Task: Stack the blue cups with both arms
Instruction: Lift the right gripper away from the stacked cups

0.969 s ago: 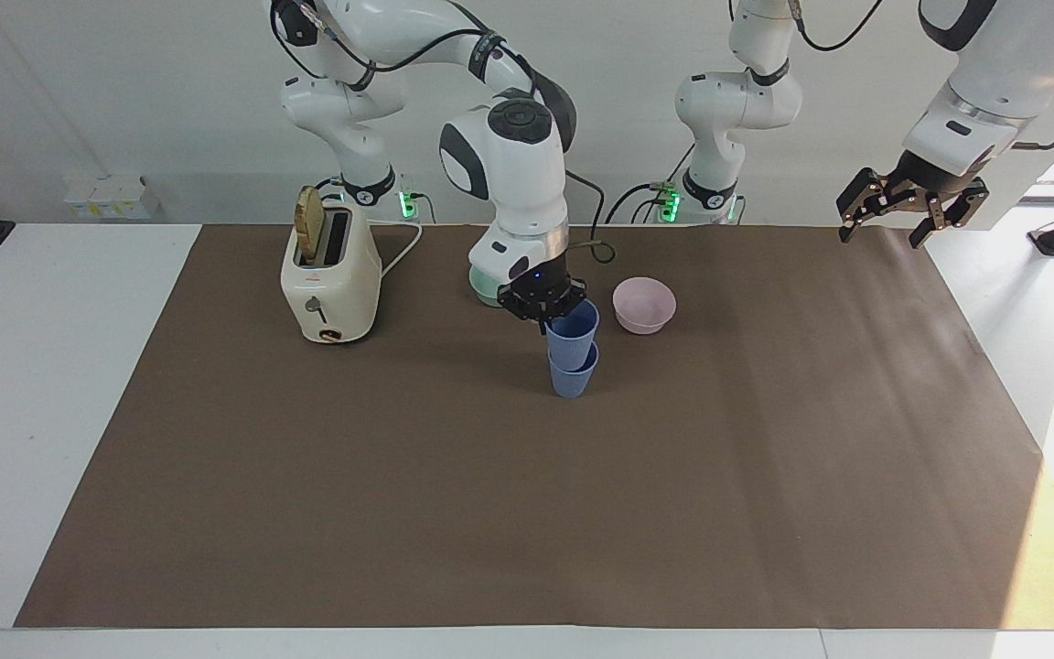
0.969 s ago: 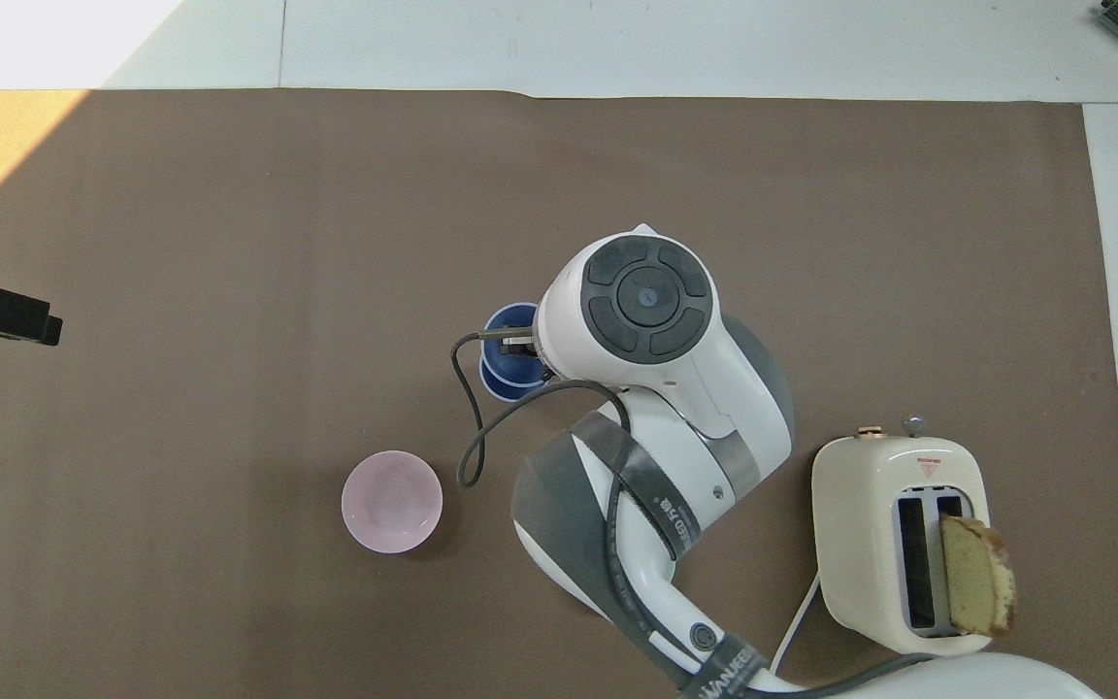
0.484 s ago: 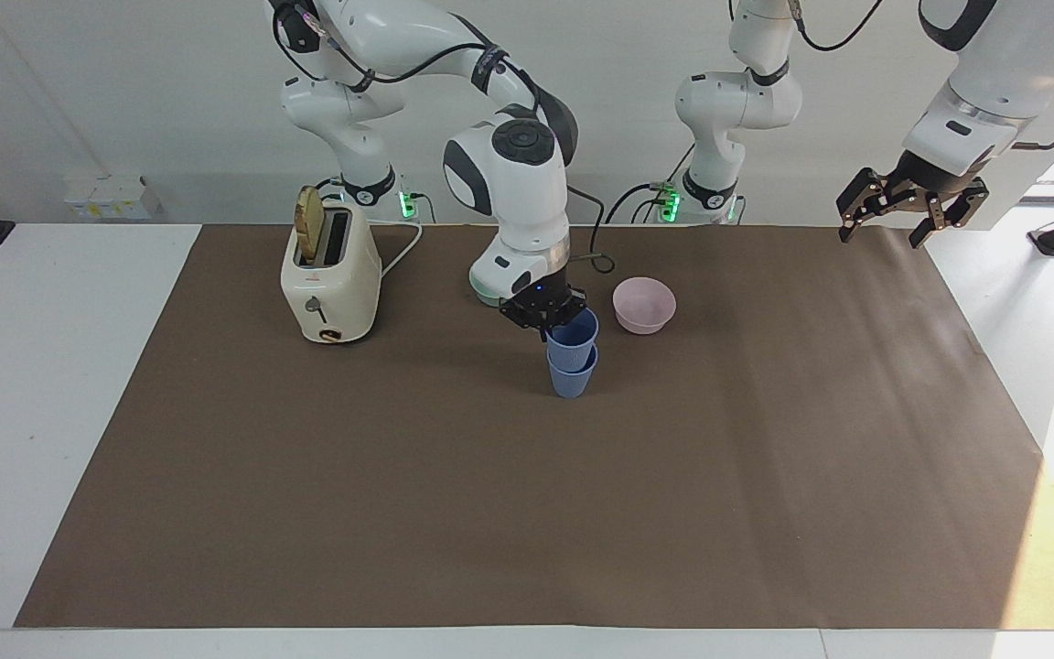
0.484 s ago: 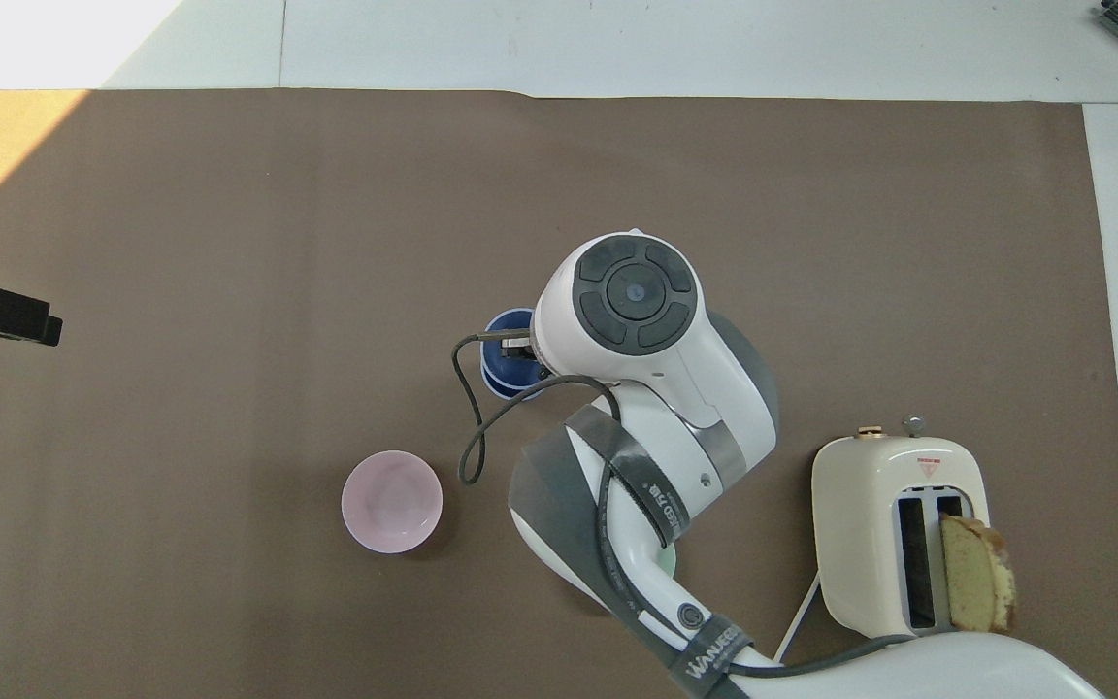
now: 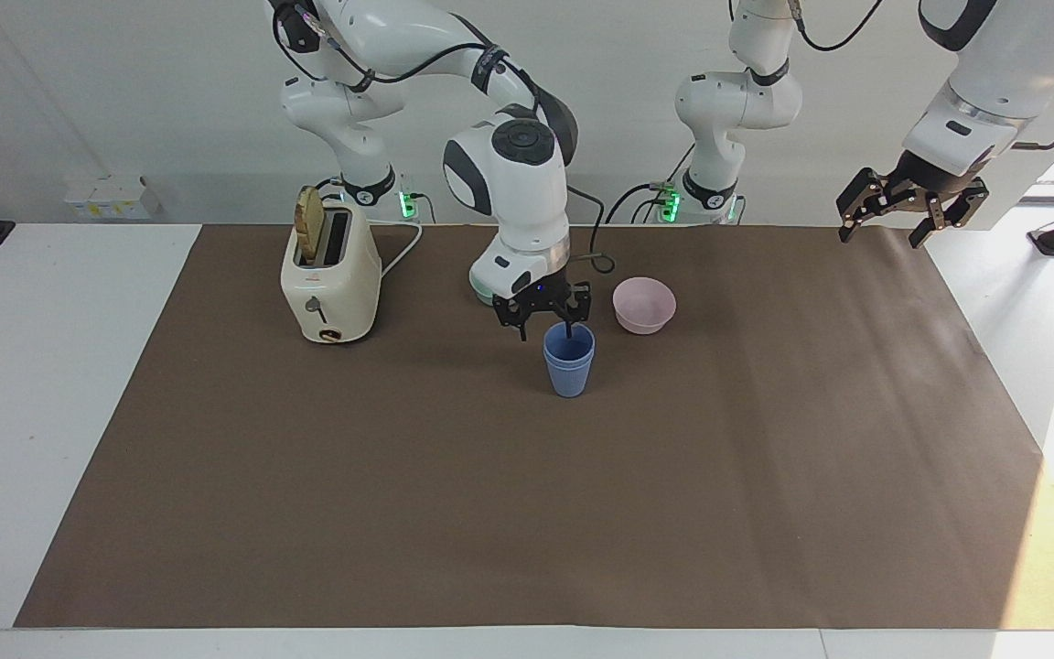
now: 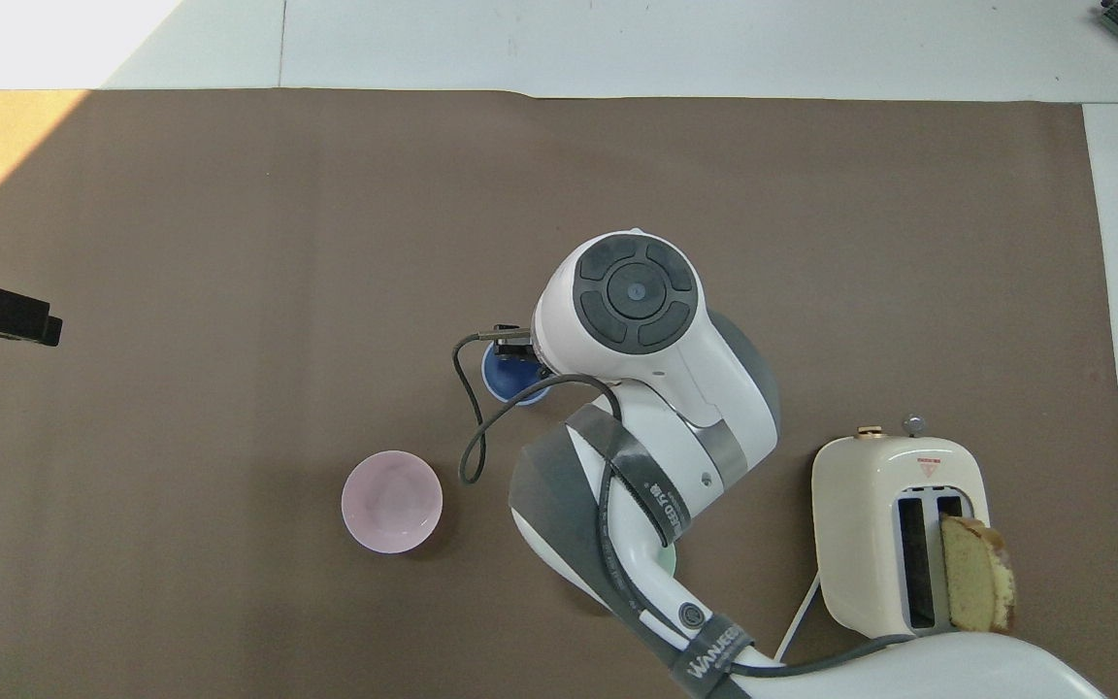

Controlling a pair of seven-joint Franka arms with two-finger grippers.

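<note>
We have our right gripper (image 5: 546, 327) spread wide over the two small matte periwinkle-blue tapered plastic cups (image 5: 569, 361), which sit nested on the brown paper table cover (image 5: 399, 476) with one finger dipping inside the upper rim and the other outside it, holding nothing. Our left gripper (image 5: 911, 206) waits aloft at its own end, jaws wide and empty, well apart from the cups. We judge the stacking done; next we should lift the right gripper straight up so the finger clears the rim without tipping the stack.
</note>
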